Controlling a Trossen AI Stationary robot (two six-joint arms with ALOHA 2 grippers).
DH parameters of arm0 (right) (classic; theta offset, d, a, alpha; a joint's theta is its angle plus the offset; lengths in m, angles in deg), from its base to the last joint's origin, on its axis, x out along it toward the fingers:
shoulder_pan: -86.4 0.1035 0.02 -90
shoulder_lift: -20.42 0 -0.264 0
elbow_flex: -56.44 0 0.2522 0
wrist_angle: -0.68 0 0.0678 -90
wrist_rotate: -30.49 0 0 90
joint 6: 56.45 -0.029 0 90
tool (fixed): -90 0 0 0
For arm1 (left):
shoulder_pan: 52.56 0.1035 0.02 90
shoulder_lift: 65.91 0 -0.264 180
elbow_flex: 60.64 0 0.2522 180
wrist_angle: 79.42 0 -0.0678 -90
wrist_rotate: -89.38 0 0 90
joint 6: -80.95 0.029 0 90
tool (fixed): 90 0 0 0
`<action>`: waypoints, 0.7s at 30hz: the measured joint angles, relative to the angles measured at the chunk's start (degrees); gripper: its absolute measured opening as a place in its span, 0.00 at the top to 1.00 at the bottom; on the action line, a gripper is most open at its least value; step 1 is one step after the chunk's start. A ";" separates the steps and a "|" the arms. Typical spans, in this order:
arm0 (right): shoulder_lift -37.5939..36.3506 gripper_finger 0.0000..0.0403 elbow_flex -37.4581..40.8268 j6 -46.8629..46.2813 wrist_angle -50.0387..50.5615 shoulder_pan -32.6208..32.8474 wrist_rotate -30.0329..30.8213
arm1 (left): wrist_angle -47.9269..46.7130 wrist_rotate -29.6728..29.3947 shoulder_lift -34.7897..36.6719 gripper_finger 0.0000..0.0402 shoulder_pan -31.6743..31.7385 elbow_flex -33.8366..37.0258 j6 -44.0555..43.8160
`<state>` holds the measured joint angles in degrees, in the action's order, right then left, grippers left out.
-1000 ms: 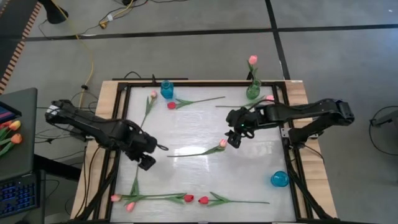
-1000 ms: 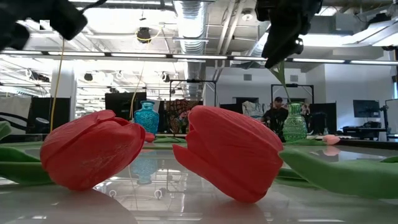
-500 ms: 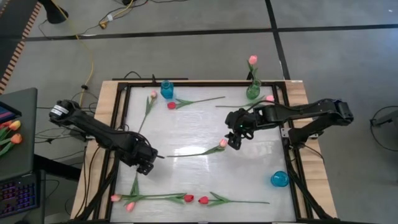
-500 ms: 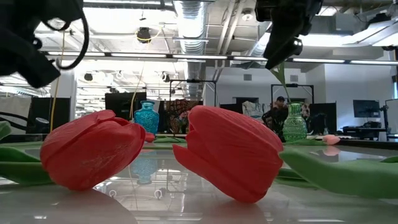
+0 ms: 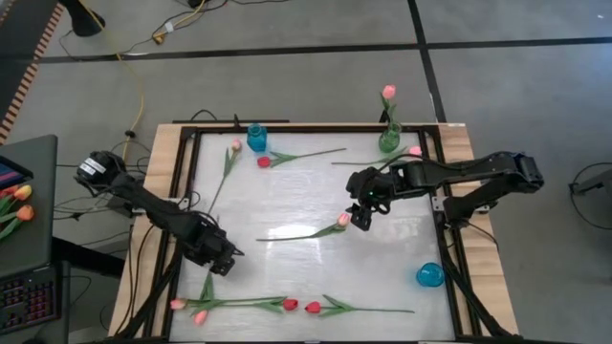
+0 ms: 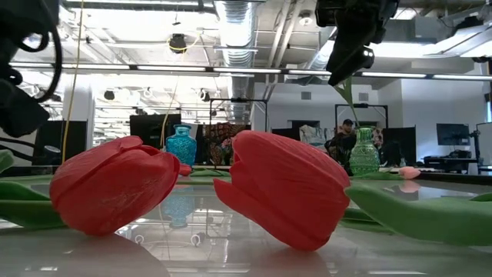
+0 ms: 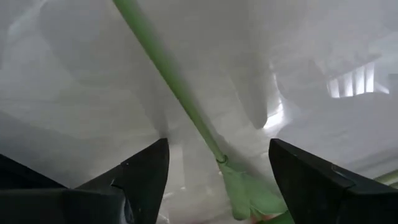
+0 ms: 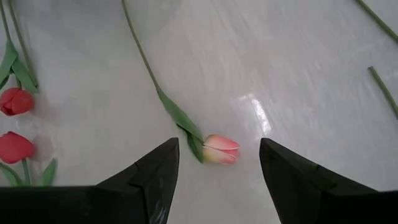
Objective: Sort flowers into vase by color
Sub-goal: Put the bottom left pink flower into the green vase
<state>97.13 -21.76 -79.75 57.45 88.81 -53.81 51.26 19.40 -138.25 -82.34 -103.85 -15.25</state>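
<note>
the left gripper hangs spread wide and empty, low over a green stem that runs between its fingers, likely lined up to pinch it. the right gripper waits open and empty just above a pink tulip. more flowers lie beyond; a green vase already holds one; nothing blocks either.

Pink and red tulips lying flat, scattered over the white table top, thin green stems. Two red heads side by side at the near edge. One pink bud upright in the green vase.
</note>
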 joint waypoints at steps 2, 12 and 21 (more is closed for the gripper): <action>0.00 0.38 0.00 0.77 0.00 -0.30 0.00 | 0.57 -0.85 0.02 0.37 -1.12 0.02 -1.59; 0.00 0.38 0.00 1.51 -0.13 -2.28 0.28 | 0.00 -3.79 0.04 0.68 -4.82 0.04 -5.07; 0.00 0.38 0.00 2.83 -0.07 -2.90 0.33 | 6.22 -6.00 0.02 0.95 -5.61 0.11 -3.72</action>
<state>97.13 -21.76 -76.91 57.38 85.91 -53.49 57.48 13.39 -138.22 -87.95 -103.74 -18.97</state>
